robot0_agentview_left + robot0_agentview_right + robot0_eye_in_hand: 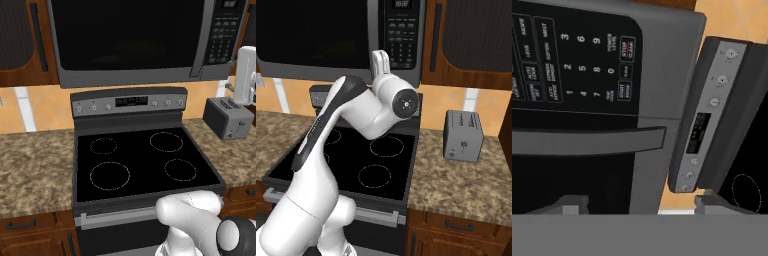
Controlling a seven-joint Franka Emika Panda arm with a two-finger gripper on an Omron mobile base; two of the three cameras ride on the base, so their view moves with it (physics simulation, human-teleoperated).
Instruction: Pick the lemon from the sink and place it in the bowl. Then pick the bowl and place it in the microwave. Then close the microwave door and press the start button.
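The microwave door [127,35] is seen shut. The gripper [634,202] is held before the keypad panel [572,62], jaws spread wide and empty, presumably so the start button [624,91] can be pressed.

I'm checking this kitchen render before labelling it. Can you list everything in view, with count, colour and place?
microwave: one, black with grey trim, mounted above the stove.
microwave door: one, dark window in a grey frame, closed, with a long handle beside the keypad.
keypad: one, black panel with pale buttons, right side of the microwave.
stove: one, black top with four ring burners and a grey control panel, between the counters.
toaster: one, grey, on the counter right of the stove.
counter: speckled brown stone, both sides of the stove.
cabinets: brown wood, above and below the counter.
arm: one, white with dark joints, reaching up toward the microwave.
tool: one, dark tips apart, facing the microwave handle.
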